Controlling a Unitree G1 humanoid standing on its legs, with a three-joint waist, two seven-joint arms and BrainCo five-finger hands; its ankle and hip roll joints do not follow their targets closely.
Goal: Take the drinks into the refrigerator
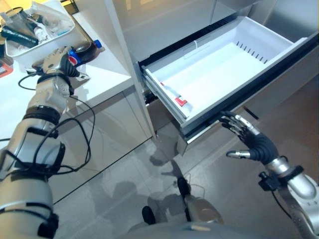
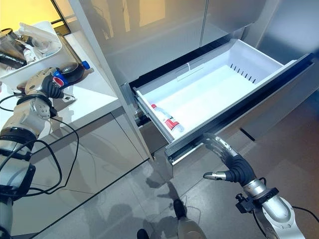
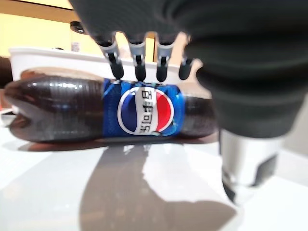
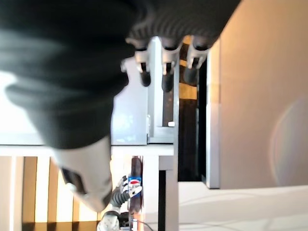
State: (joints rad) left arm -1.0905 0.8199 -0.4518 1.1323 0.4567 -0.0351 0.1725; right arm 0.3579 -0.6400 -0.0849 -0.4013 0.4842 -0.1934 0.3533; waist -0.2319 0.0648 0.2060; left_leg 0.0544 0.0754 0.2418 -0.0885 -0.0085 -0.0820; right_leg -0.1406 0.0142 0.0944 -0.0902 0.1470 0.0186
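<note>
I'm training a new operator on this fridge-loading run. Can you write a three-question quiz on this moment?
1. True or false: the refrigerator drawer is pulled open.
2. What does the left hand reach for? A) a mug B) the cola bottle lying on the white counter C) the drawer's front
3. Fill in: a small bottle with a red label already lies inside the ____.

Key
1. True.
2. B. The fingers reach over the bottle; they don't grip it yet.
3. Drawer. The right hand is beside the drawer's front edge, fingers straight.
</note>
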